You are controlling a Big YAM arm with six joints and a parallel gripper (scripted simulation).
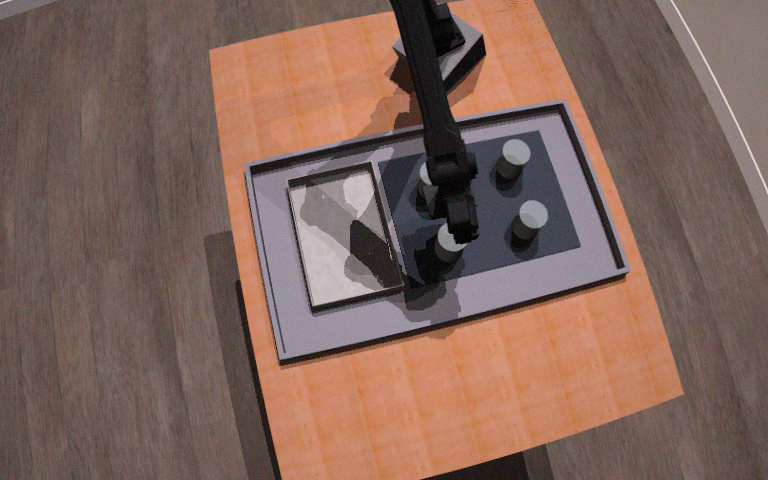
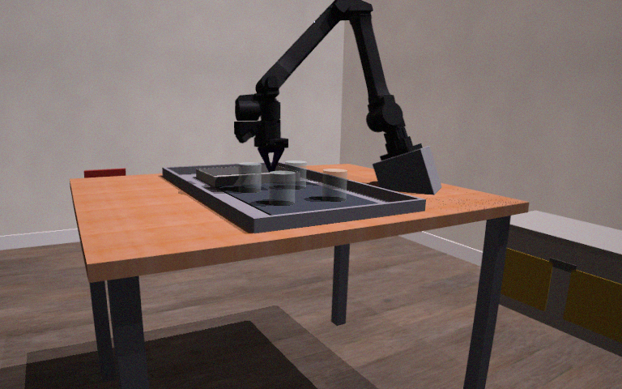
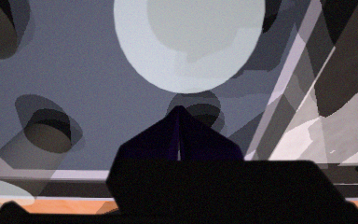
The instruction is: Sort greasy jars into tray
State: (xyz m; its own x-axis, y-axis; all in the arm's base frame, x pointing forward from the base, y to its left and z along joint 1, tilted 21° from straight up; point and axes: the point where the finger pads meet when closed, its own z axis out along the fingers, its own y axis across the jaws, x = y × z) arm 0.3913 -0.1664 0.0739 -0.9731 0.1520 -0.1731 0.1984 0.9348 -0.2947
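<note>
Wrist view: your gripper (image 3: 179, 112) pinched together, gripping nothing, poised beside jar (image 3: 188, 42) near mat's (image 1: 557, 226) tray-side edge.

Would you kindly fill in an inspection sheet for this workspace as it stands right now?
Surface: orange wooden table carrying a grey rimmed steel top.
Job's things: four upturned glass jars all upright on the dark drying mat; the pale shallow tray beside the mat holds no jar.
Clutter: small red block beyond the table's far edge.
Grippers: black hand shut on nothing, poised above the mat between the two jars nearest the tray.
Cables: nothing seen.
Surroundings: wood floor, plain walls, low cabinet with yellow fronts.
</note>
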